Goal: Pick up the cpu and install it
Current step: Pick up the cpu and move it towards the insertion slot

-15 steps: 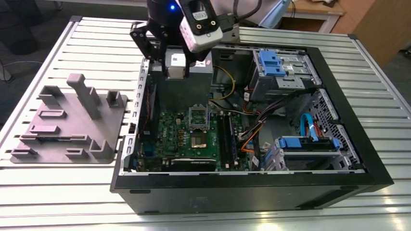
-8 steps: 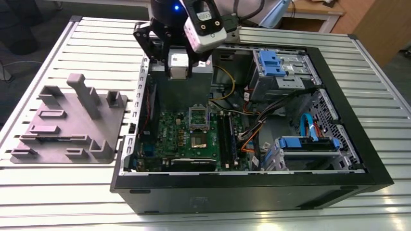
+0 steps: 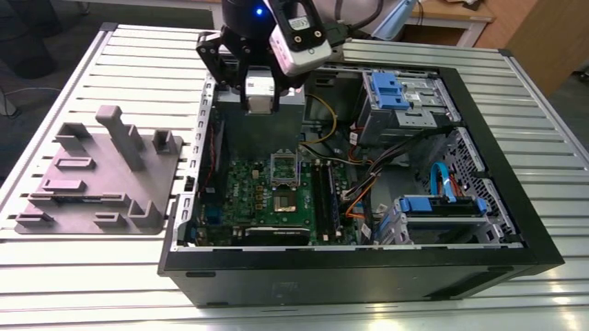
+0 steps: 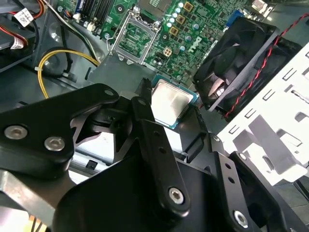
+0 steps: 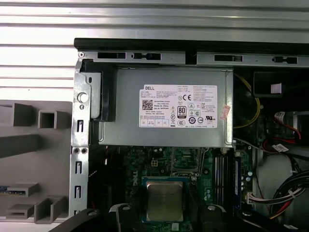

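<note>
Slatted metal table (image 3: 138, 69) bears one open case (image 3: 350, 276) and one grey tray (image 3: 92, 172) beside it. One gripper (image 3: 261, 96) hangs over the power supply (image 5: 169, 111), well apart from the socket (image 4: 137, 38). Its jaws are clenched on the one cpu (image 4: 171, 104). The chip sits between the fingertips (image 4: 145, 113), held at two opposite edges, its metal top showing in both wrist views. It is raised on the power supply's side of the socket. The one socket lies bare, and one fan (image 4: 231, 63) stands near it.
</note>
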Robot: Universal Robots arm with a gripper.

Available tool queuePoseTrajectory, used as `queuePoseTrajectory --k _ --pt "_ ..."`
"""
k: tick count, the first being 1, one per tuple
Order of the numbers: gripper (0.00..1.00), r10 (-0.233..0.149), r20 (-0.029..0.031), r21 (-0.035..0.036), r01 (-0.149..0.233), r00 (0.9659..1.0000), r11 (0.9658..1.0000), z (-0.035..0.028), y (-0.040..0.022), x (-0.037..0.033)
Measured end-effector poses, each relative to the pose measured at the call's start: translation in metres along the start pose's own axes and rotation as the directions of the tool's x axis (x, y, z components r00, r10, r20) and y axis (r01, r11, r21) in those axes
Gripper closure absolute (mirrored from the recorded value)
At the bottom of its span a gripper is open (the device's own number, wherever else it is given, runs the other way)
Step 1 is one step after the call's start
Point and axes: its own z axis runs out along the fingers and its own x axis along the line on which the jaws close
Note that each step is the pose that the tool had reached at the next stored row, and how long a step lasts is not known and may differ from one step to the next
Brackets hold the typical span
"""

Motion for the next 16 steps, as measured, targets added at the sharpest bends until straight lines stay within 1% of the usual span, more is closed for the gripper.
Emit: queuePoseTrajectory --k 10,12,16 --pt "0.53 0.0 0.0 0.0 0.0 1.0 1.0 0.0002 0.0 -0.0065" --pt "0.53 0.0 0.0 0.0 0.0 1.0 1.0 0.0002 0.0 -0.0094" --pt "0.53 0.0 0.0 0.0 0.0 1.0 1.0 0.0004 0.0 -0.0178"
